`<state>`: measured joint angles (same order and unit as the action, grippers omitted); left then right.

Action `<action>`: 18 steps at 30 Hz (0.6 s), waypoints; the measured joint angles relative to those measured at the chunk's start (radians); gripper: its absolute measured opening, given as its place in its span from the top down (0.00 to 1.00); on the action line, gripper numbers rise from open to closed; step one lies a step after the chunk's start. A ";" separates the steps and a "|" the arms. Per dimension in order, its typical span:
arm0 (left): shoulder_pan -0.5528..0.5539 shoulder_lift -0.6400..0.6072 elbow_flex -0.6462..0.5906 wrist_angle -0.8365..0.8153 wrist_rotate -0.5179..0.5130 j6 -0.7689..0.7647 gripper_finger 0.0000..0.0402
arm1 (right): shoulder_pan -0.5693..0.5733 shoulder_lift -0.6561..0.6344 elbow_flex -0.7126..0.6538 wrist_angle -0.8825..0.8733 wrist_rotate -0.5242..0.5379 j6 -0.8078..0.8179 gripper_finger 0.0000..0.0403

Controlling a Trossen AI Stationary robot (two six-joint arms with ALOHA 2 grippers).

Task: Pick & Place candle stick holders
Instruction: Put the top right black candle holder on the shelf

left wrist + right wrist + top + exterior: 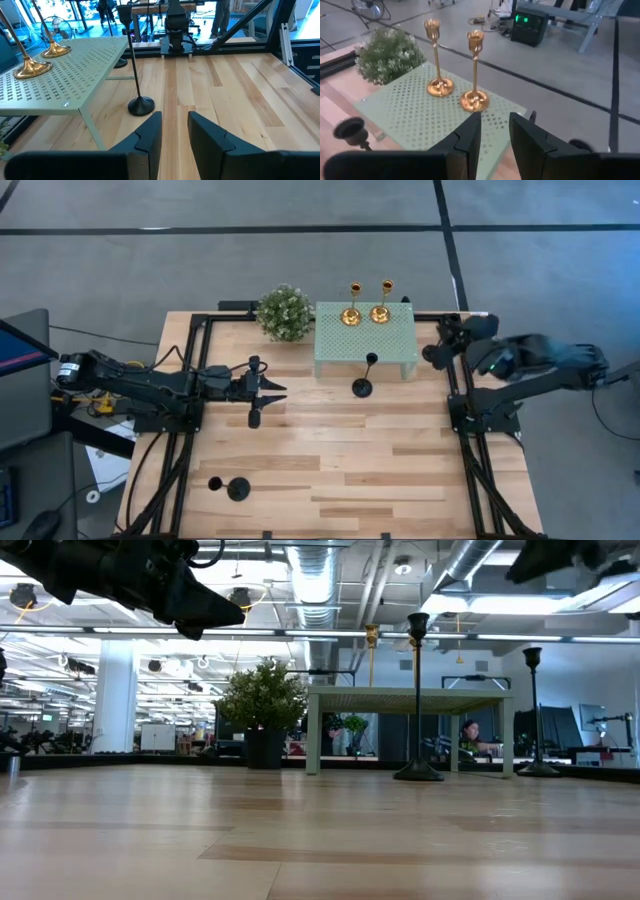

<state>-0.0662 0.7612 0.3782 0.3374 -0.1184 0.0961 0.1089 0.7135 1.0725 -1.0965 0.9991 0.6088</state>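
A: While the left gripper (272, 391) hangs above the wood table (340, 470), just left of the middle, where are the holders?

B: 2 gold candle stick holders (366, 313) stand upright side by side on the mint-green perforated stand (390, 345), near its far edge; 1 black candle stick holder (364, 384) stands on the table just in front of the stand, its stem rising past the stand's near edge; another black holder (535, 710) shows in the low view at the right, but I cannot place it in the high view; 1 more black holder (229, 487) stands upright near the table's front-left corner

A: And the left gripper's fingers?

B: Parted a little with nothing between them; its wrist view looks along the boards at the black holder's disc base (141, 106) straight ahead, well apart from the fingers (145, 137)

A: The right one?

B: Right gripper (432, 340) is raised by the stand's right end; fingers (468, 134) slightly apart and empty; its wrist view looks down on both gold holders and the leafy plant ball (283, 312), which sits just left of the stand

A: Any writing to read?

B: No label or brand that I can make out; a person (470, 736) sits far off in the room beyond the table
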 joint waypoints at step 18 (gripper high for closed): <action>0.000 0.000 0.000 0.000 0.000 0.000 0.76 | -0.274 0.156 0.203 -0.471 -0.328 0.129 0.77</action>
<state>-0.0662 0.7612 0.3782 0.3378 -0.1184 0.0962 -0.1650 0.8690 1.2752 -1.5676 0.6711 0.7382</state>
